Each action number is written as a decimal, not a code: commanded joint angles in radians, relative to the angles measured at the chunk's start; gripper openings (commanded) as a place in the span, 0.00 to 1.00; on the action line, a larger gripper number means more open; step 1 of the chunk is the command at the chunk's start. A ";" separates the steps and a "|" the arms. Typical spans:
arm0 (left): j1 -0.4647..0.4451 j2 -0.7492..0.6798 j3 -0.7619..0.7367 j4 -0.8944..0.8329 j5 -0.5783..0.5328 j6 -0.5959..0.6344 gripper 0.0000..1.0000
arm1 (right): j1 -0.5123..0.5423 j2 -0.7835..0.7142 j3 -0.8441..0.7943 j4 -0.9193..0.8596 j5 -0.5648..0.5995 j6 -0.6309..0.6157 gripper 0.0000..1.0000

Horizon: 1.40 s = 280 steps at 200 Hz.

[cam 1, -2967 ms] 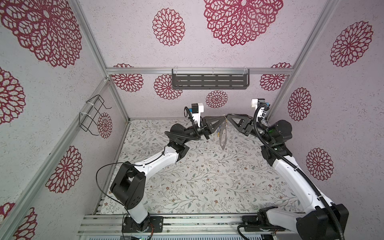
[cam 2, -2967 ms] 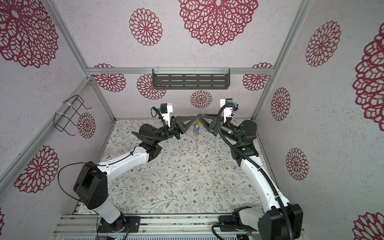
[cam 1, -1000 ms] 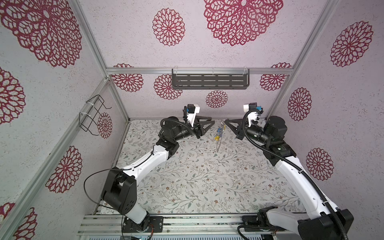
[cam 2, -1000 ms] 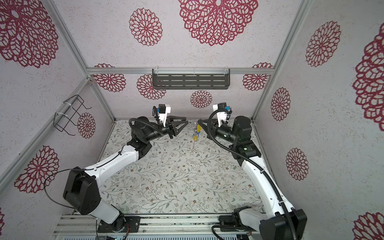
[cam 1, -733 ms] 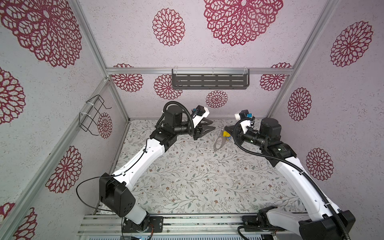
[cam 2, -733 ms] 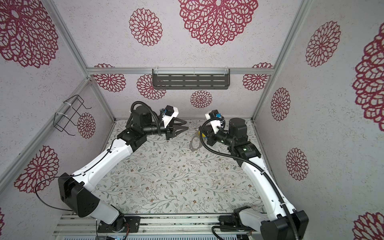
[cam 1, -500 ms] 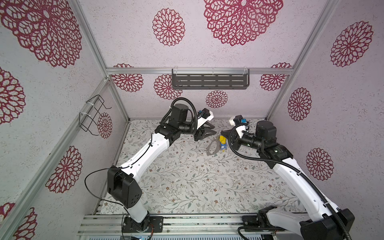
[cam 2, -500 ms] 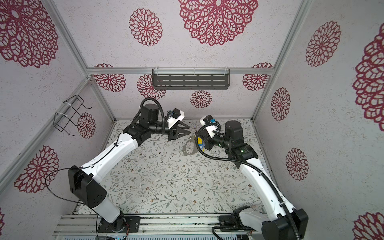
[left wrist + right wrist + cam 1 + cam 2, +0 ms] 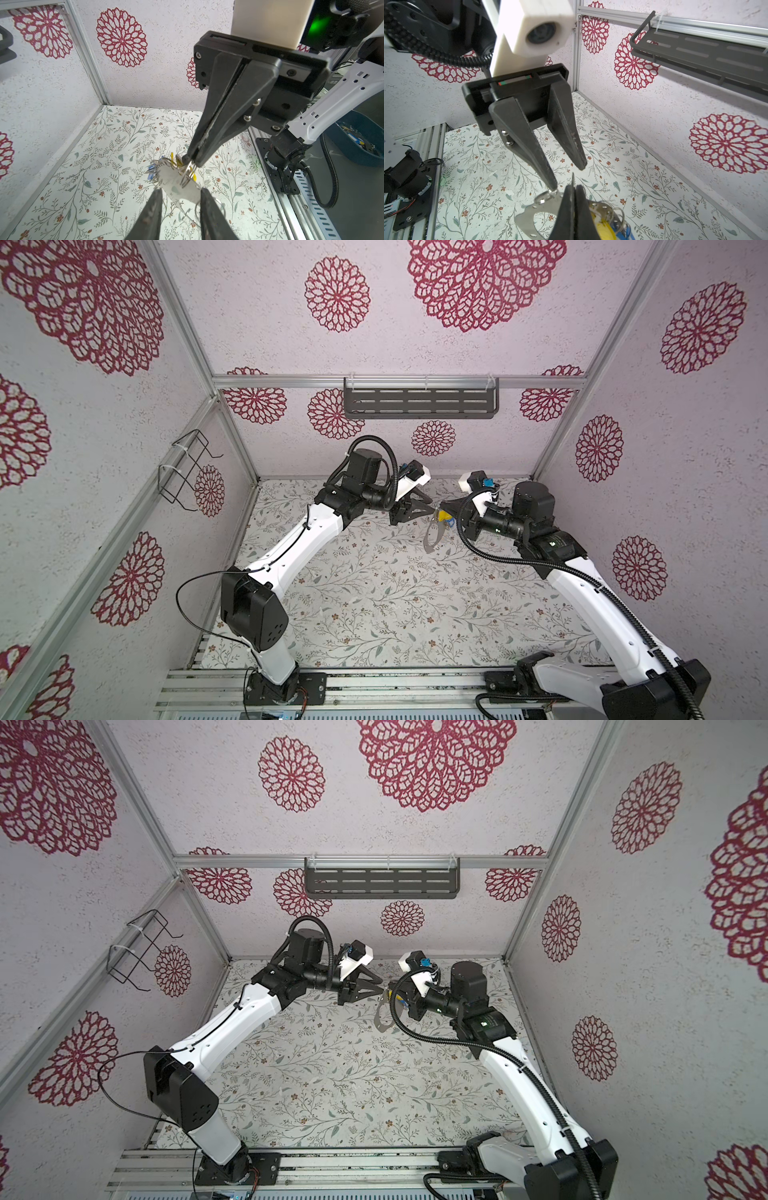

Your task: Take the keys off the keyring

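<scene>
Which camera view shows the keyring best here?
The right wrist view: the keyring faces the camera close up, with its opening and rim holes clear, though the right gripper clamped on it covers part. The left wrist view shows it partly behind small rings; in both top views it is a small grey sliver.

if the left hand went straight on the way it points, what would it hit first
Probably the keyring, which the right hand clamps. The open left hand points at its rim, one fingertip right by a small split ring there; whether they touch is unclear.
</scene>
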 commanded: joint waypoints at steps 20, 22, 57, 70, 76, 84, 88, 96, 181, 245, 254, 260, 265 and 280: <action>-0.011 0.020 0.025 0.033 0.026 -0.010 0.34 | 0.015 -0.027 0.010 0.057 -0.030 0.005 0.00; -0.011 0.022 0.025 0.033 0.027 -0.011 0.34 | 0.015 -0.028 0.009 0.057 -0.030 0.005 0.00; -0.013 0.028 0.026 0.067 0.040 -0.037 0.33 | 0.022 -0.029 0.003 0.056 -0.030 0.008 0.00; -0.014 0.030 0.029 0.074 0.045 -0.044 0.29 | 0.022 -0.029 0.003 0.057 -0.030 0.006 0.00; -0.014 0.030 0.029 0.074 0.048 -0.045 0.26 | 0.021 -0.031 0.001 0.057 -0.028 0.008 0.00; -0.014 0.031 0.031 0.074 0.050 -0.047 0.23 | 0.021 -0.030 0.001 0.057 -0.029 0.007 0.00; -0.014 0.032 0.031 0.073 0.052 -0.048 0.22 | 0.021 -0.029 0.001 0.058 -0.028 0.007 0.00; -0.015 0.033 0.031 0.073 0.053 -0.051 0.21 | 0.023 -0.028 0.001 0.058 -0.028 0.007 0.00; -0.013 0.033 0.040 0.067 0.068 -0.058 0.00 | 0.024 -0.022 -0.001 0.057 -0.017 0.026 0.00; -0.012 -0.002 -0.033 0.234 0.083 -0.209 0.00 | -0.088 -0.108 -0.057 0.178 0.168 0.297 0.31; -0.012 -0.014 -0.049 0.270 0.083 -0.235 0.00 | -0.100 -0.116 -0.080 0.197 0.141 0.311 0.32; -0.011 -0.020 -0.058 0.291 0.084 -0.252 0.00 | -0.101 -0.122 -0.098 0.208 0.133 0.311 0.33; -0.010 -0.024 -0.064 0.311 0.083 -0.270 0.00 | -0.102 -0.125 -0.111 0.216 0.129 0.310 0.33; -0.007 -0.034 -0.076 0.348 0.085 -0.307 0.00 | -0.103 -0.125 -0.142 0.242 0.088 0.302 0.36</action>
